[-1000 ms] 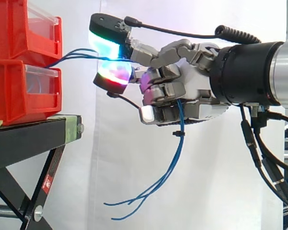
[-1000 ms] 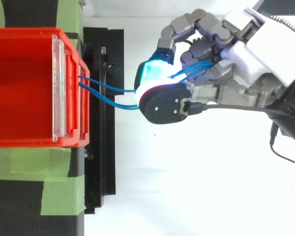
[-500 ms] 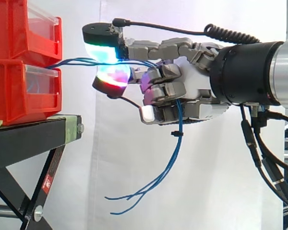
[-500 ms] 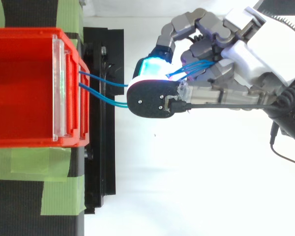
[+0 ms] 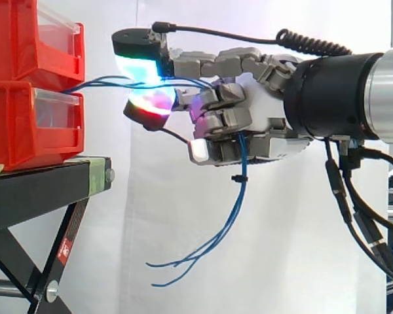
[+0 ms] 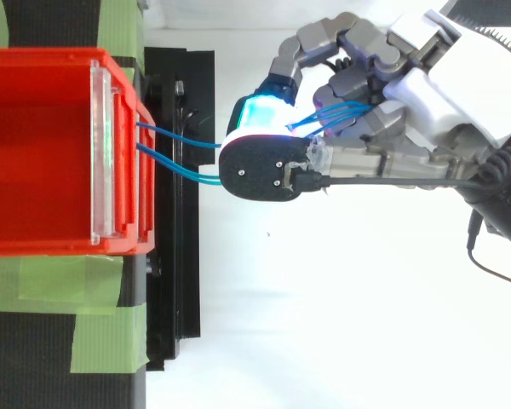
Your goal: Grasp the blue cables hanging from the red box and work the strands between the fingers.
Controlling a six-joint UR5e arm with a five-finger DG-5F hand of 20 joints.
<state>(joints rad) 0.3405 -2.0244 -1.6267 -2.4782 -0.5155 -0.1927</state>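
You had the hand (image 5: 265, 124) with its fingers (image 5: 221, 121) curled round the blue cables (image 5: 237, 196) that ran from the red box (image 6: 34, 153).

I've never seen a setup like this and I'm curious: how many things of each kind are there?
red plastic bins: 2
black metal stand: 1
bundle of thin blue cables: 1
robot hand: 1
Total: 5
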